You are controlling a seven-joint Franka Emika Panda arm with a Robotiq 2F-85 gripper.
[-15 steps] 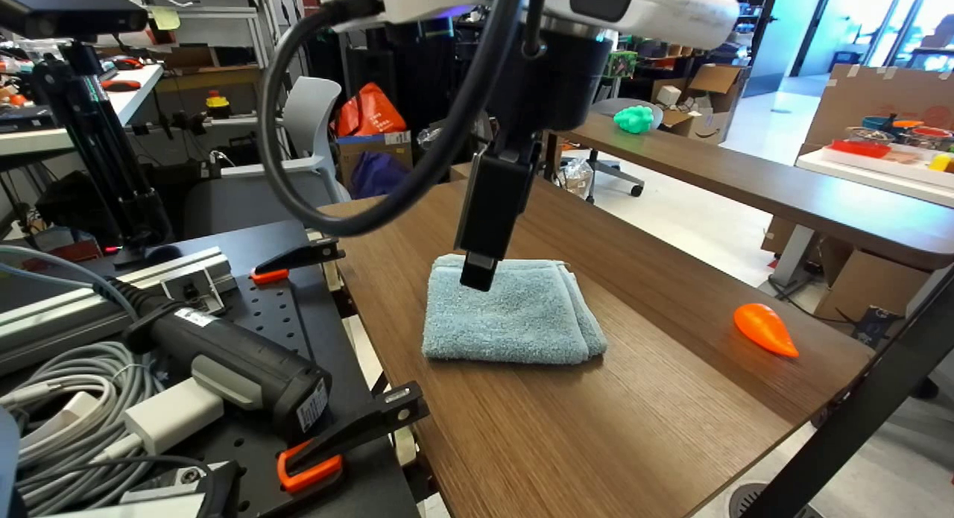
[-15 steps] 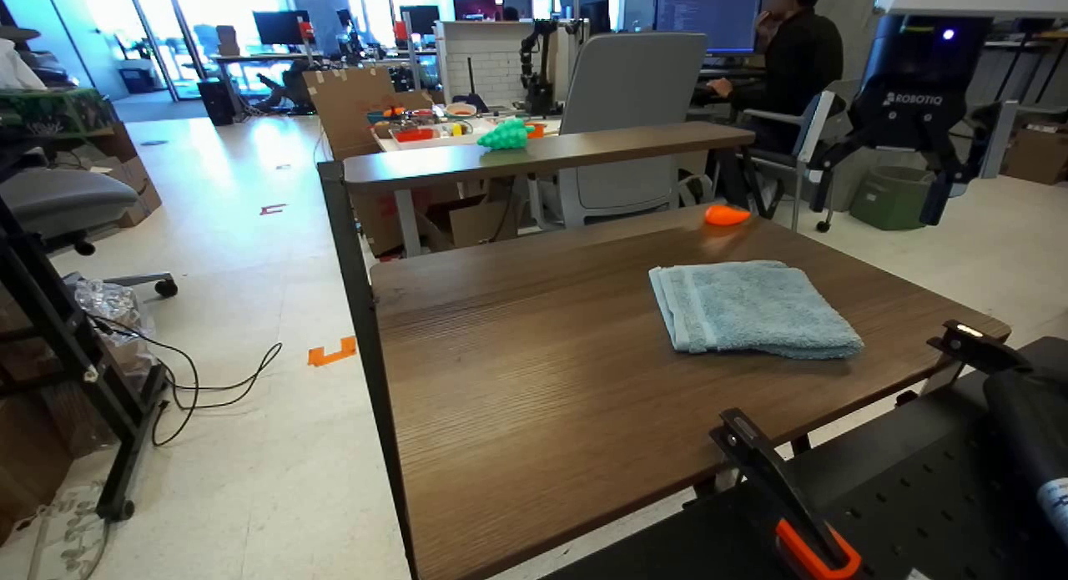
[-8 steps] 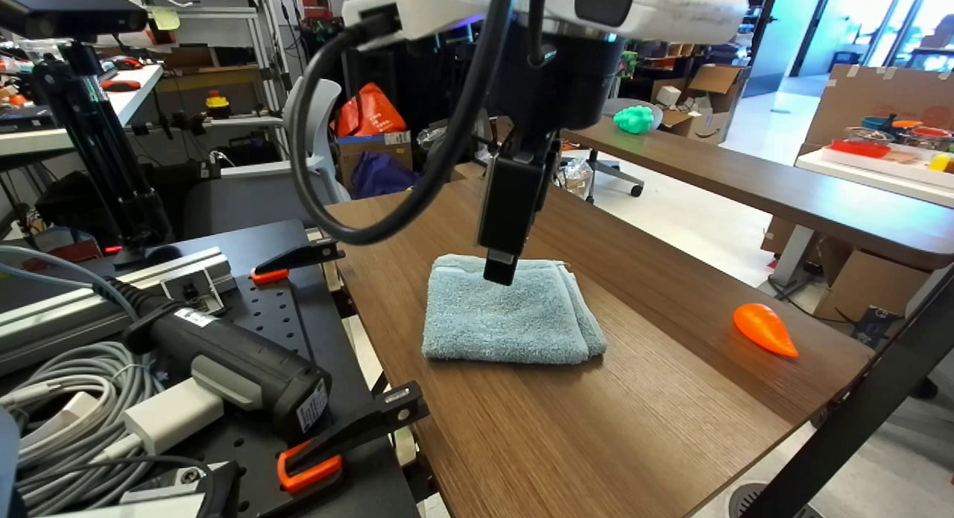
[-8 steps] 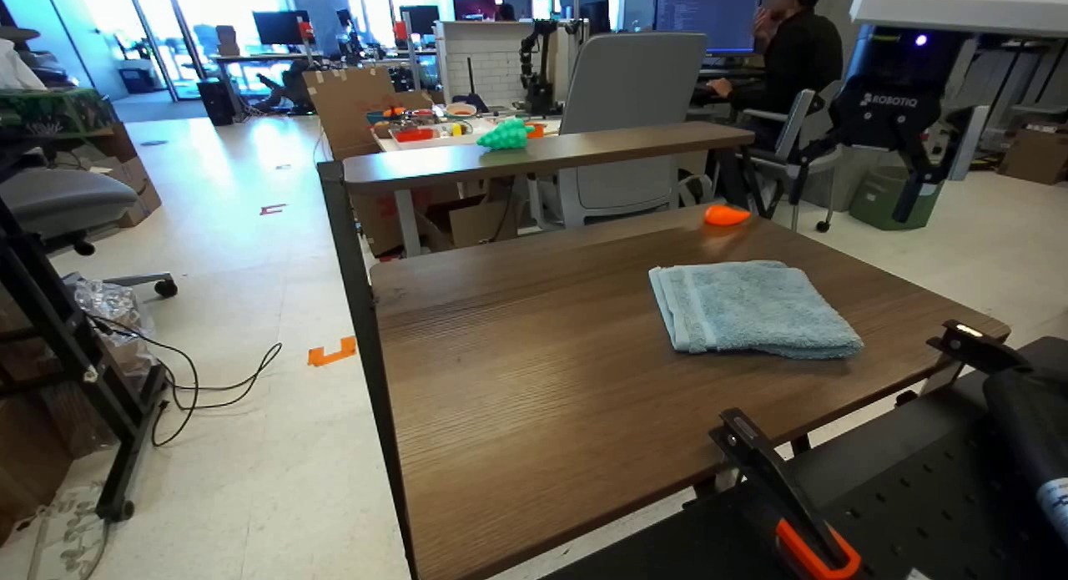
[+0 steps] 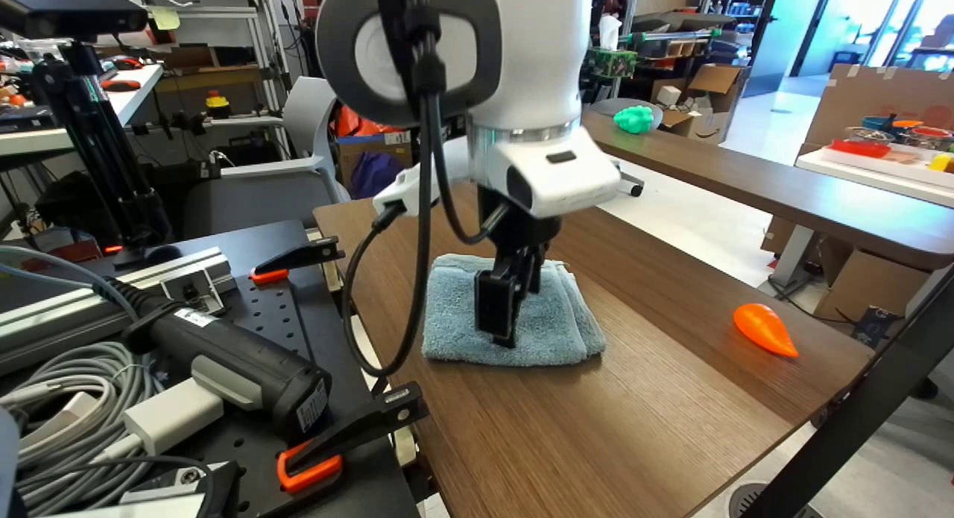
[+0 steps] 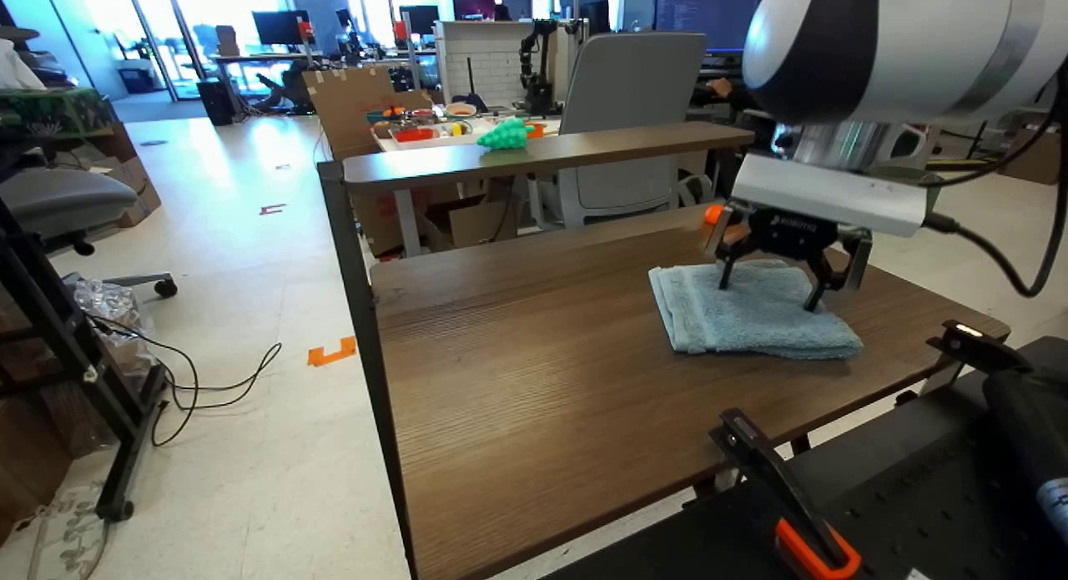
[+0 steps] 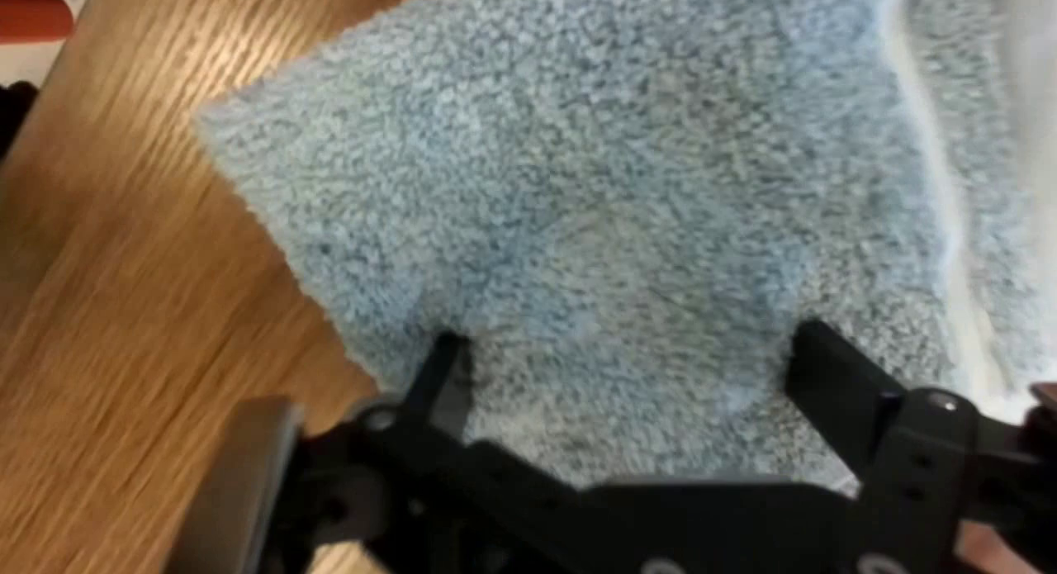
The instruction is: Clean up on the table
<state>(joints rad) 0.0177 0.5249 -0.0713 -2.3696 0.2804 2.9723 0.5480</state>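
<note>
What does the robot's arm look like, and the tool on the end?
The arm is white, smooth and rounded, with dark grey and black patches and a shiny silver ring. Black cables loop down from it. The tool is mostly black, with two dark fingers and tiny pale letters that seem to say ROBOTIQ.

Noted: the gripper (image 6: pixel 768 297) hangs over the folded towel (image 6: pixel 751 330), fingers apart; contact I can't make out. In an exterior view, open wood on the table (image 6: pixel 509 388) gives a wide pass left of the towel, up to a dark post (image 6: pixel 357 313). In an exterior view, the orange object (image 5: pixel 764 329) sits right, well apart. Left of the gripper: looped arm cable (image 5: pixel 423 242), then black bench (image 5: pixel 268 317), two clamps (image 5: pixel 354 434) reaching the table edge.
</note>
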